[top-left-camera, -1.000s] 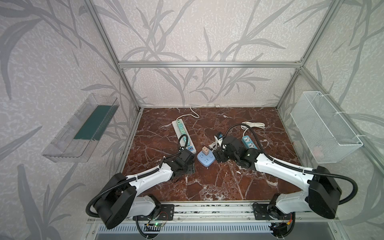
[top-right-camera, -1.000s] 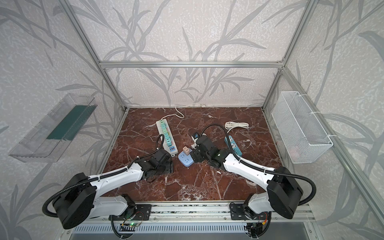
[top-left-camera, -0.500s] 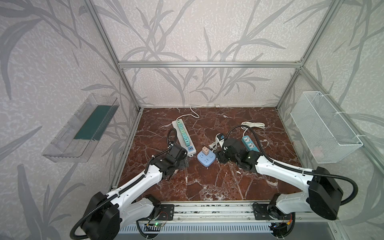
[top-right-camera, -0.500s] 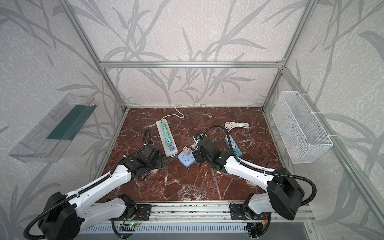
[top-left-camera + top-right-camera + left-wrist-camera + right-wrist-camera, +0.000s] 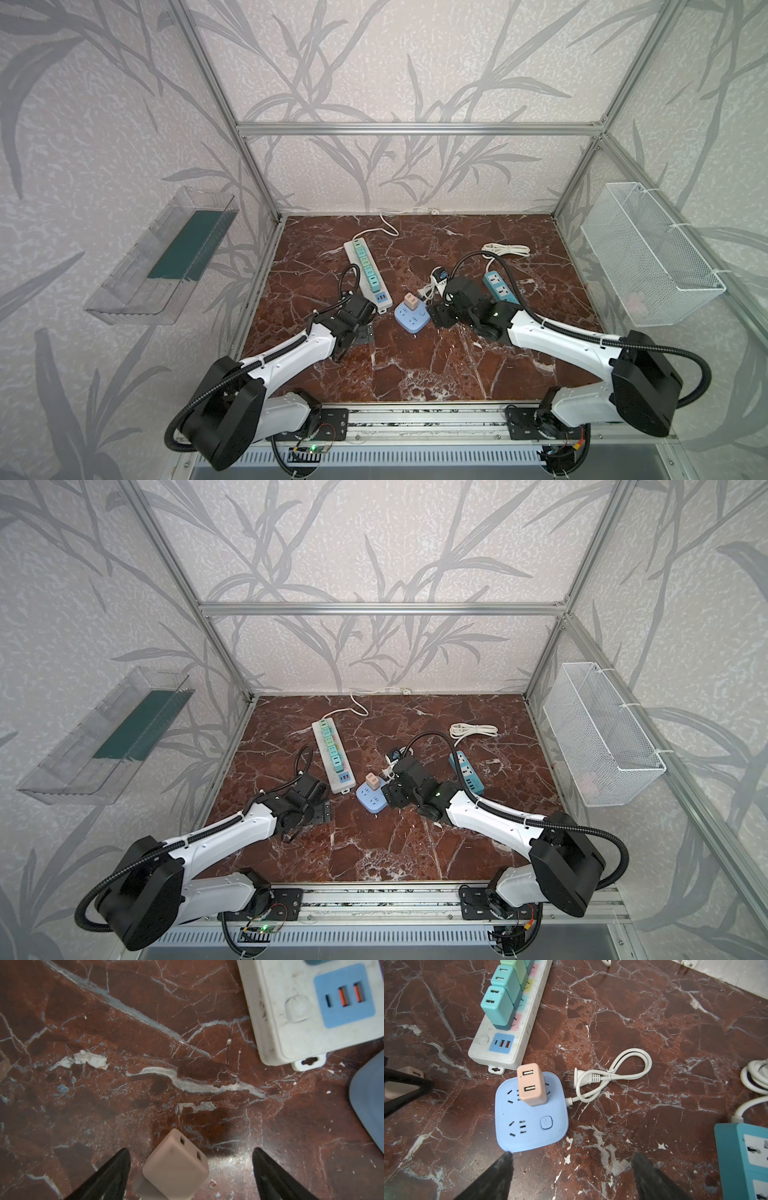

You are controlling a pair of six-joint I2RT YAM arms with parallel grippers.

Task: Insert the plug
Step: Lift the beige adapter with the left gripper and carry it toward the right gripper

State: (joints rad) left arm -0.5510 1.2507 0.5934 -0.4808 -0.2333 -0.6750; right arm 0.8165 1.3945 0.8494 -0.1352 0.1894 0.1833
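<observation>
Two risks worry us: the left gripper [image 5: 190, 1150], jaws wide and holding nothing, straddles the beige cube-shaped charger plug [image 5: 174, 1165] on the red marble tabletop [image 5: 104, 1043], so an off-centre close could skid or twist it. Right of the long white power strip [image 5: 368, 270], the pale blue square socket block [image 5: 529, 1126] carries a peach charger [image 5: 531, 1084], and the empty, wide-open right gripper [image 5: 572, 1153] could nudge it. We read no brand, only a power symbol [image 5: 546, 1122].

Robot lab cell, aluminium frame [image 5: 415, 129]
</observation>
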